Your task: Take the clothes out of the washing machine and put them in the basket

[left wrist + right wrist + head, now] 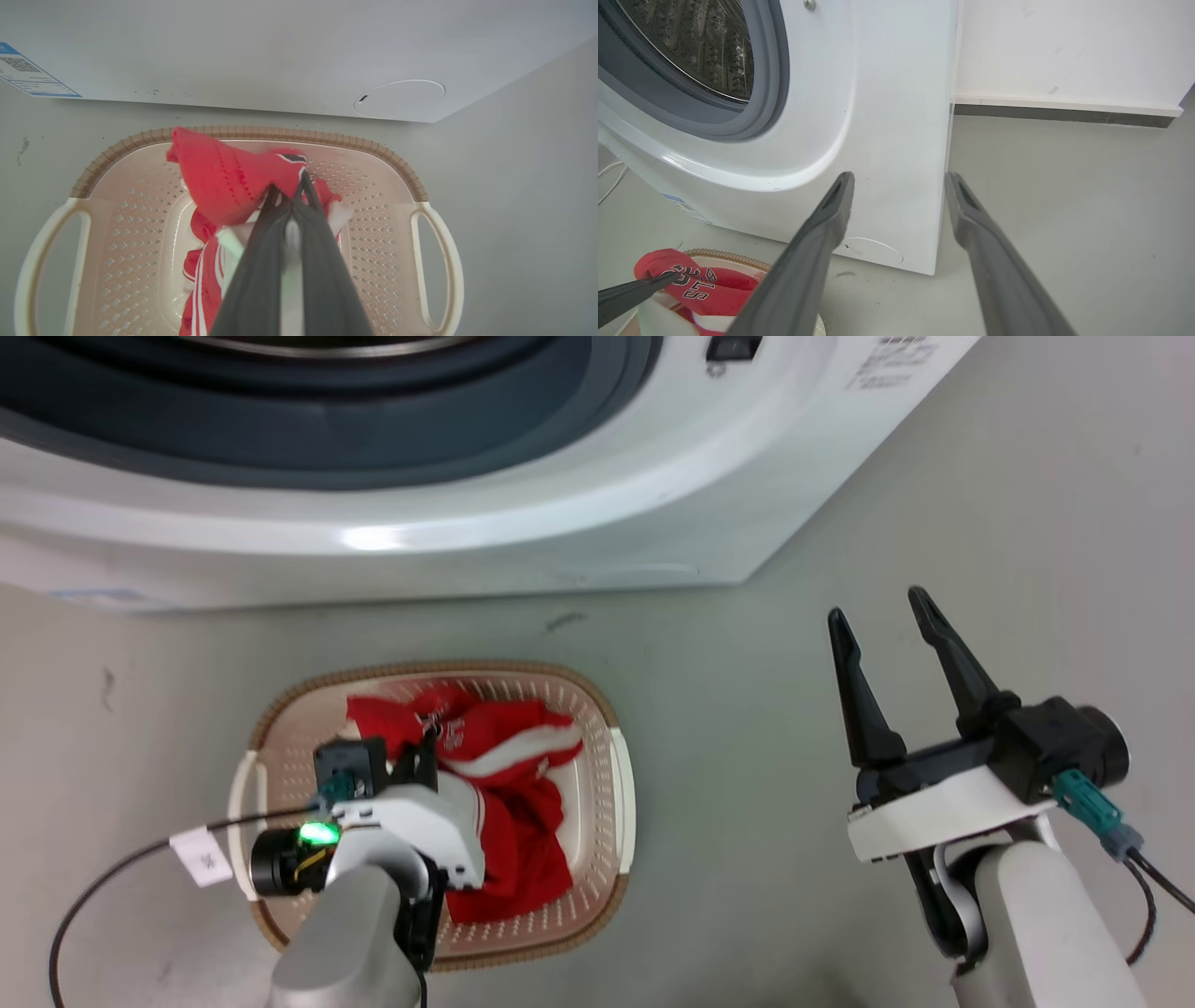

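We're pinching the crumpled red white-trimmed jersey (219,186) between the closed jaws of our left gripper (287,186), right over the cream holey brown-rimmed plastic basket (140,137) so it drops in clean (right gripper (876,602) spread, empty).

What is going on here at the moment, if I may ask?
The robot is unloading the washer into the basket on the floor before it. Its left claw is shut on the red jersey, holding it low over the basket, where most of the cloth already lies. The right claw is open and holds nothing, off to the side above the floor. The visible part of the drum looks empty.
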